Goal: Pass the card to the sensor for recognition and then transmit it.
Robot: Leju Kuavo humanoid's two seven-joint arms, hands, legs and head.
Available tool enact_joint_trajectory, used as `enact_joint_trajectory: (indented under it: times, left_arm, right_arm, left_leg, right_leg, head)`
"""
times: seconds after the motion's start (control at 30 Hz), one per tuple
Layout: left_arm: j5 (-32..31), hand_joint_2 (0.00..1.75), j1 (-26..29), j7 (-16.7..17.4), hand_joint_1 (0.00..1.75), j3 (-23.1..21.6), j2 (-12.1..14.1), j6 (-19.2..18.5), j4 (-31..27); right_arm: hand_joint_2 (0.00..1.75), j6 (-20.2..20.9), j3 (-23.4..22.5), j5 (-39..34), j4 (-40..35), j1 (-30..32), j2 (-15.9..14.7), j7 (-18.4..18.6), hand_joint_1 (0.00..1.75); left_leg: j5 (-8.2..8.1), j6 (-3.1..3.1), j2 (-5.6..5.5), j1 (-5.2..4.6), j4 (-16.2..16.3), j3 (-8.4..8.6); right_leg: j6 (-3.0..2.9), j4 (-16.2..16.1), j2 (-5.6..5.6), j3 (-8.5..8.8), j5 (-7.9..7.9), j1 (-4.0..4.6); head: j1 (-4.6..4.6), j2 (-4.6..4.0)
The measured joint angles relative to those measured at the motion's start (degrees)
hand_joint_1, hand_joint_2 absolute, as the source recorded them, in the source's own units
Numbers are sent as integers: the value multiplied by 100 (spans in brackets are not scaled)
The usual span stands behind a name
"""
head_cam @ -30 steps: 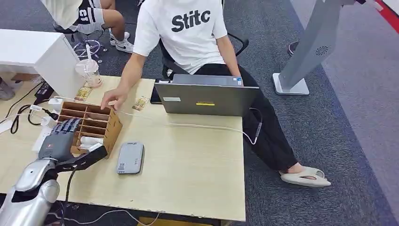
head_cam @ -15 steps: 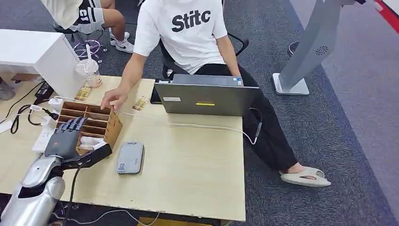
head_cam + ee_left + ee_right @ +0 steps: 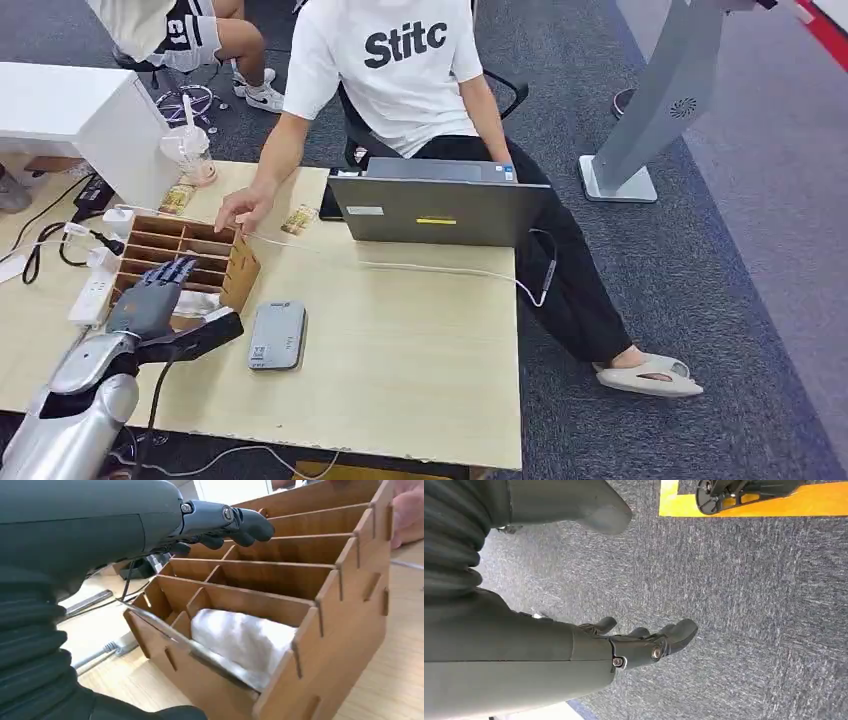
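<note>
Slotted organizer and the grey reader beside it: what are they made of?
Slotted organizer: looks like thin laser-cut plywood or MDF, matte brown, with tab-and-slot joints and darker cut edges. Grey reader: probably moulded plastic, smooth grey shell with rounded corners and a small label; can't confirm.

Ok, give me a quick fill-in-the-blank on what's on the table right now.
1. The left robot hand hovers over the wooden ____.
2. The grey card reader lies flat on the ____, beside the organizer.
3. White cards sit in the organizer compartment nearest the ____.
4. The person's hand rests behind the organizer, left of the ____.

Missing words: organizer; table; robot; laptop
</note>
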Motion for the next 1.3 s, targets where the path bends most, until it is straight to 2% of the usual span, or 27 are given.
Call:
enact_joint_trajectory:
  times: [0.07,0.47,0.6,0.7,0.87,0.9,1.13,1.23,1.3]
  left_arm:
    - [7,175,-8,-4,26,-33,33,-17,0]
    - [76,175,-39,-79,28,-87,111,-72,0]
    - [83,175,-42,-77,54,-90,111,-74,0]
    - [105,175,-52,-77,89,-101,114,-85,0]
    - [109,175,-147,-77,131,-125,129,-87,0]
    - [109,175,-163,-76,124,-131,135,-87,0]
    - [136,175,-253,-79,150,-192,142,-70,-2]
    - [151,175,-274,-76,154,-214,142,-44,-2]
    - [155,175,-287,-77,150,-219,142,-35,-2]
  right_arm:
    - [175,0,0,2,0,-4,0,-2,0]
    - [175,0,-50,13,0,-5,0,-20,0]
    - [175,2,-72,15,0,-4,0,-20,0]
    - [175,0,-85,22,0,-5,0,-31,0]
    - [175,0,-94,22,0,-4,0,-33,0]
    - [175,0,-94,22,0,-5,0,-33,0]
    - [175,4,-98,22,0,-5,0,-39,0]
    - [175,4,-103,26,0,-6,0,-50,0]
    - [175,4,-107,33,0,-7,0,-55,0]
  left_leg:
    - [0,0,0,0,0,0]
    - [0,0,0,0,0,0]
    - [0,0,0,0,0,0]
    - [0,0,0,0,0,0]
    - [0,0,1,0,0,0]
    - [0,0,2,0,0,0]
    - [-1,0,4,0,0,1]
    - [-1,0,5,0,0,0]
    - [-1,0,8,0,0,0]
  right_leg:
    - [0,0,-1,0,0,0]
    - [0,0,0,0,0,0]
    - [0,0,0,0,0,0]
    - [0,0,0,1,0,0]
    - [0,0,2,2,0,0]
    - [0,0,3,1,0,0]
    - [0,0,6,0,0,0]
    - [0,0,6,0,0,0]
    - [0,0,10,0,0,0]
  head:
    - [0,0]
    - [-2,0]
    - [0,0]
    - [0,0]
    - [2,0]
    - [0,0]
    - [0,0]
    - [0,0]
    - [0,0]
